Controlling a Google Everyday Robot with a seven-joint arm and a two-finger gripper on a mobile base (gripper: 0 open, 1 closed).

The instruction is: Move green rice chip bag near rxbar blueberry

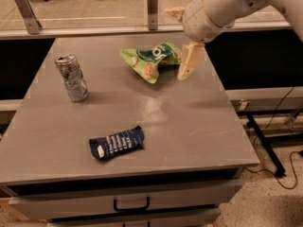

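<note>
Grey bench (199,126) with a drawer front below it fills the view, and a railed glass partition runs along its far edge. A dented silver drink can (72,77) stands upright near the bench's left side. Right of the can and a little farther back lies the green rice chip bag (150,60). It is bright green, glossy and crumpled, with a darker green patch, white lettering and round beige chips printed on it. The rxbar blueberry (117,143), a flat navy wrapper with white text, lies nearer the front than the can and to its right, well apart from the bag. My gripper (176,44) hangs farther right of the can than the bag, just beside the bag's right end. My cream fingers (189,60) are spread wide and hold nothing.
</note>
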